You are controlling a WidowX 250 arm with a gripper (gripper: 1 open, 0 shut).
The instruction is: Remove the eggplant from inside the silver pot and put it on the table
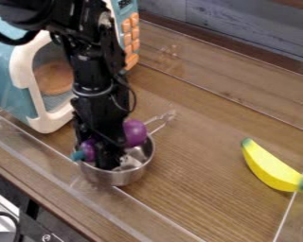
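Eggplant (133,132): small, glossy purple, rounded body; a teal-green stem cap peeks out at the arm's lower left side. It sits at the mouth of the pot, its purple end rising above the rim at about 2 o'clock from the pot's centre.
Silver pot (120,171): small, round, shiny steel, with a thin wire loop handle reaching out toward 2 o'clock. It stands on the worktop, at roughly 8 o'clock from the middle of the view.
Pincer (103,156): black, pointing straight down into the pot, closed down tight against the eggplant; the fingertips are hidden by the body of the arm and the pot rim.
Worktop (204,198): brown wood grain, clear plastic walls along its edges.
Banana (273,168): yellow, lying at 4 o'clock, well apart from the pot.
Toy appliance (26,85): pale blue and cream, at 9 o'clock behind the arm.
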